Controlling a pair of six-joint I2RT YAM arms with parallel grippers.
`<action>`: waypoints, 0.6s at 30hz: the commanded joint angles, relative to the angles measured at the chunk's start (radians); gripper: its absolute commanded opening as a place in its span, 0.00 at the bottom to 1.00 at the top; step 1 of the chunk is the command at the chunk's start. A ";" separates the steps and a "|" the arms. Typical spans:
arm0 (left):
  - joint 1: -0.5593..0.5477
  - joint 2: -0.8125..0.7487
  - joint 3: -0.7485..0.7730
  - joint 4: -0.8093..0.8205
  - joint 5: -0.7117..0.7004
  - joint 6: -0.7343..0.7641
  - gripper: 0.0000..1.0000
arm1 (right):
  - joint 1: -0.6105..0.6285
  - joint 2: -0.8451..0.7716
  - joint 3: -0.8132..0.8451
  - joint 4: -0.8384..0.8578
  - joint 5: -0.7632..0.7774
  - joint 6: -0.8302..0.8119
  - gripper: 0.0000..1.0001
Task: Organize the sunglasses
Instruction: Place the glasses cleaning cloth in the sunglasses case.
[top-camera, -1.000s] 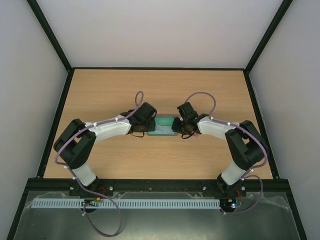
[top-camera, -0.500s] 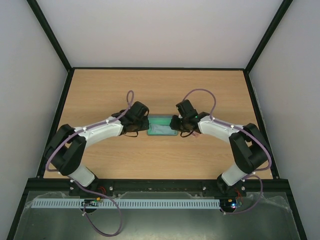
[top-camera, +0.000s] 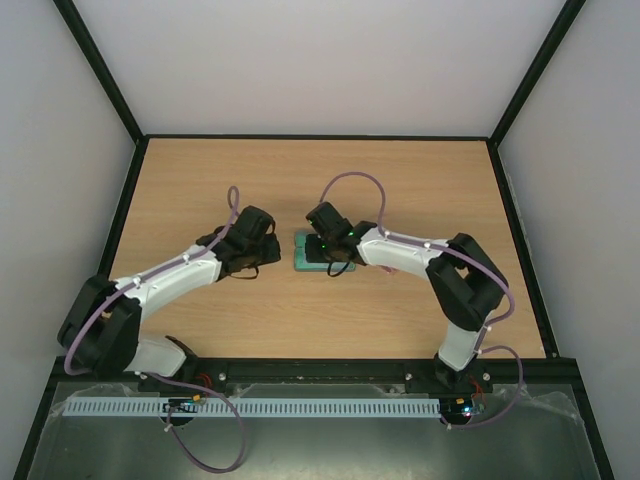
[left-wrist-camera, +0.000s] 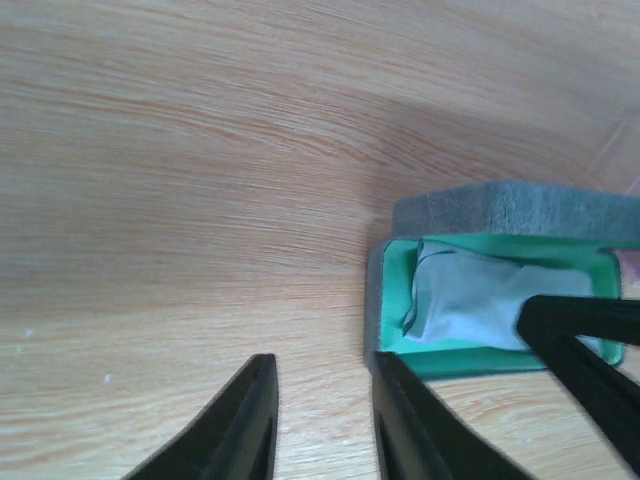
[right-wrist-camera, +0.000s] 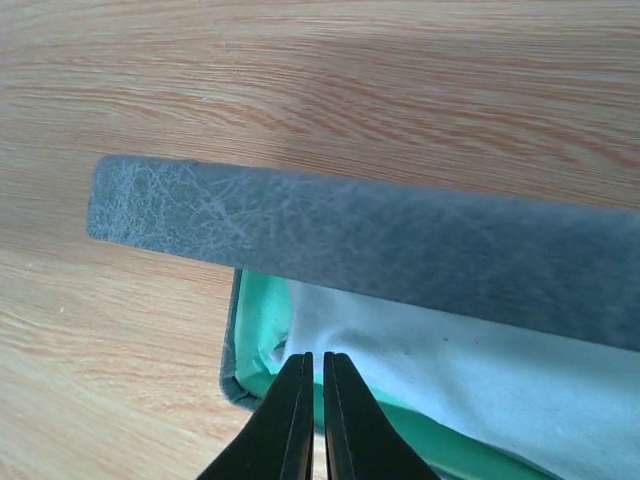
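Probably a lab test cell: wooden table (top-camera: 420, 180) boxed by white walls (top-camera: 320, 60), black frame (top-camera: 100, 68).

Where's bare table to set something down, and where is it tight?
Tight at centre, where the left hand, right hand and open case cluster. Free: the table beyond them to its far edge, and the near strip before them.

— What's sitting on your table (top-camera: 420, 180)?
— You've got a grey-blue case (top-camera: 304, 255) near the middle of the wooden top, open, with its lid (right-wrist-camera: 350, 235) tilted over the tray.
— And inside it?
— You'll see green lining (left-wrist-camera: 395, 290), with a pale, rumpled cloth (left-wrist-camera: 465, 300) lying in it and reaching the end wall.
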 joint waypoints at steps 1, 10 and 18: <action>0.019 -0.049 -0.027 -0.015 0.018 0.006 0.35 | 0.037 0.056 0.047 -0.067 0.090 -0.012 0.05; 0.037 -0.085 -0.046 -0.020 0.029 0.015 0.41 | 0.069 0.158 0.053 -0.011 0.097 0.007 0.05; 0.039 -0.084 -0.058 -0.009 0.041 0.016 0.40 | 0.088 0.170 0.043 -0.006 0.130 0.008 0.06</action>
